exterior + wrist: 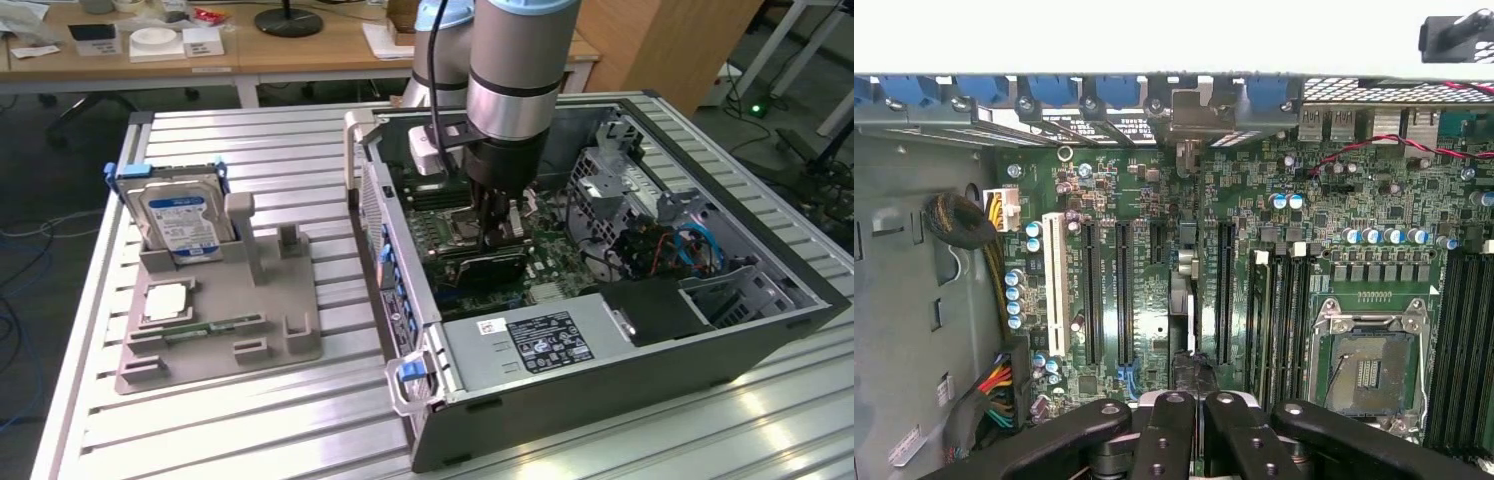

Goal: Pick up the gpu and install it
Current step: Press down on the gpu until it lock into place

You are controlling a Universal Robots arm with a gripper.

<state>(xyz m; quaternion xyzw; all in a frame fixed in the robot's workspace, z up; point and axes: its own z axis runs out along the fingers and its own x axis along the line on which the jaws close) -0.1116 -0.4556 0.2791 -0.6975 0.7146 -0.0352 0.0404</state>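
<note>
A ribbed metal surface (240, 420) carries an open computer case (747, 340) lying on its side, with a grey fixture tray (220, 330) at about nine o'clock from it in the exterior view. A hard drive (180, 225) stands upright in the tray's far slot; a square chip (167, 303) and a thin green stick (200, 328) lie flat nearer the camera.

Beyond the surface, at twelve o'clock, wooden desks (267, 55) hold papers and a black lamp base (288, 20). Cables trail over the grey floor (40, 230) at nine o'clock, and a green light (757, 107) glows at two o'clock.

The arm (521, 70) reaches down into the case, its gripper (497, 222) low over the motherboard (461, 205). The jaws are pressed together, pinching the gpu (481, 266), which stands on edge among the expansion slots in the middle of the board; its dark face shows just below the gripper. From the wrist, the card appears edge-on as a thin dark strip (1189, 330) running up from the gripper (1190, 400) toward the bracket (1199, 115) at the case's rear wall.

How deep the card sits in its slot cannot be made out. The arm hides part of the board, and the case's far corner is just inside the frame at three o'clock. The power supply (534, 345) label is too small to read.
</note>
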